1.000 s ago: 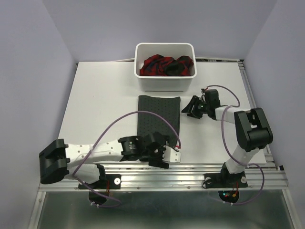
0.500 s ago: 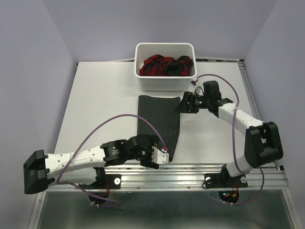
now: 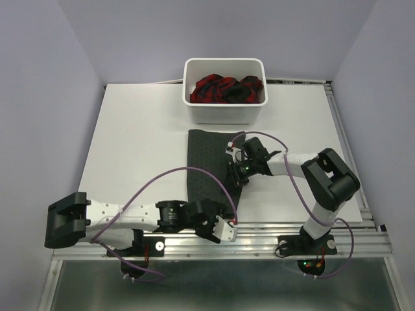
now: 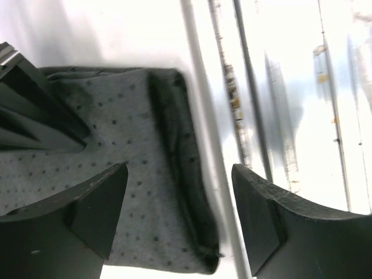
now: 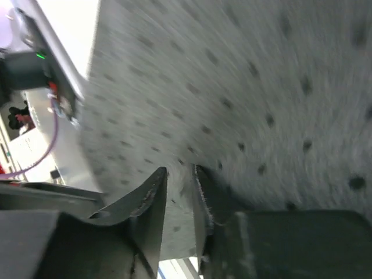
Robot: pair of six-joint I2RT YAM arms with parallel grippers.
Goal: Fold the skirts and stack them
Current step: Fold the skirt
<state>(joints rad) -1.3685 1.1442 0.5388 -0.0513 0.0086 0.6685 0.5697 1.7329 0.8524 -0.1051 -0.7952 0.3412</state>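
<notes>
Two skirts are present. The charcoal grey dotted skirt (image 3: pixel 211 162) lies flat and unfolded at the centre of the table (image 3: pixel 136 142), lengthwise from the tub toward the arm bases. The red-and-navy plaid skirt (image 3: pixel 215 87) sits bunched inside the single white tub (image 3: pixel 224 116) at the far edge, so only the grey one is in work. Both grippers address the grey skirt. The left gripper (image 4: pixel 179 173) hangs over its near right corner with jaws wide, straddling the hem beside the table rail, apparently positioned to take that corner. The right gripper (image 5: pixel 180 171) bears on the skirt's right edge with jaws narrow. Whether cloth is nipped between them cannot be told. Two pickup points on one side suggest a lengthwise fold is being prepared.
</notes>
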